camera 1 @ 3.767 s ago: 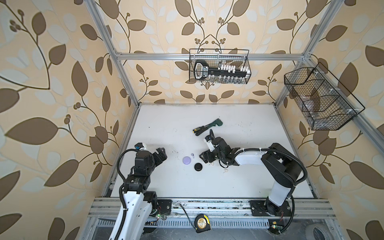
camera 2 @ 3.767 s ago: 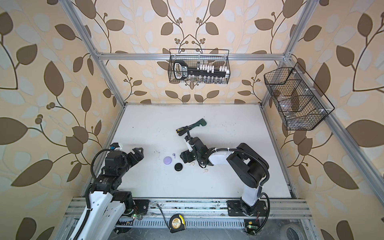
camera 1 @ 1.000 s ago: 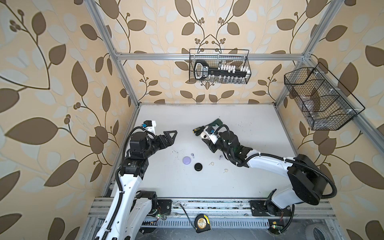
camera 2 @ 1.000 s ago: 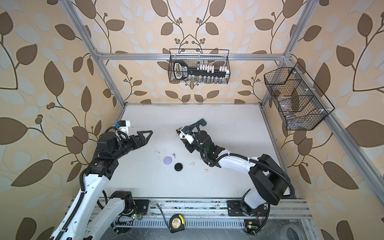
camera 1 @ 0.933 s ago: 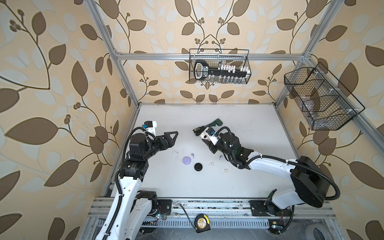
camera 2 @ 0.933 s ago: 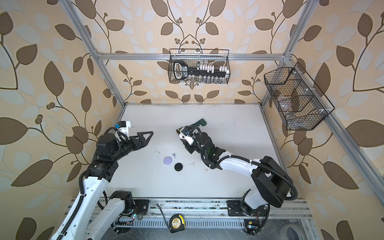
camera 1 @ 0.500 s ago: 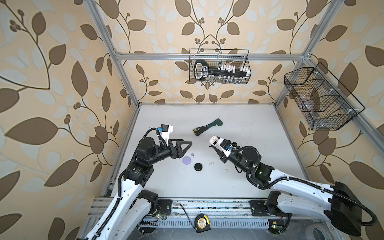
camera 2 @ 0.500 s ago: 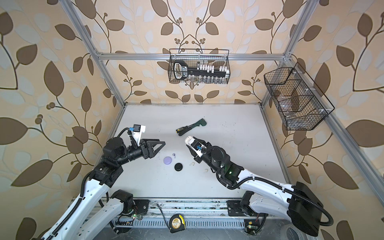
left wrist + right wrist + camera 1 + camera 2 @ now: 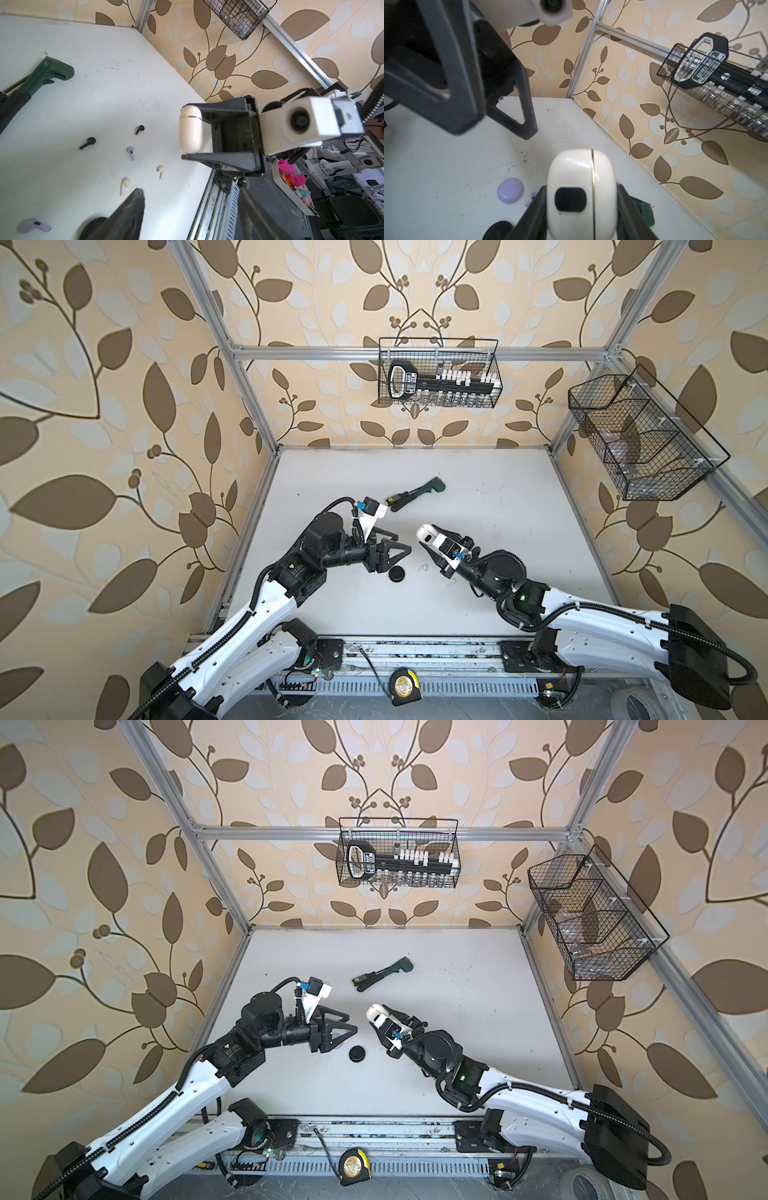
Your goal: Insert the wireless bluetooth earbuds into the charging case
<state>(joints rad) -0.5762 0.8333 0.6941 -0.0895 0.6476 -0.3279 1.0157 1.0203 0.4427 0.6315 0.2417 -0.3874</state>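
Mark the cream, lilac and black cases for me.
cream charging case (image 9: 190,133), left wrist view, middle of its body
lilac charging case (image 9: 510,190), right wrist view, centre of its top
black charging case (image 9: 397,573), a top view, centre of its top

Both arms wear white shells on their long links and black housings at the joints, the left arm (image 9: 270,605) and the right arm (image 9: 590,616) alike. Ribbed black conduit (image 9: 256,589) runs along each, and rows of small dark holes dot the white covers. The left hand (image 9: 402,543) and right hand (image 9: 430,536) are black, with open triangular fingers. A white camera block (image 9: 371,509) tops the left wrist; a green light (image 9: 522,596) glows on the right arm.
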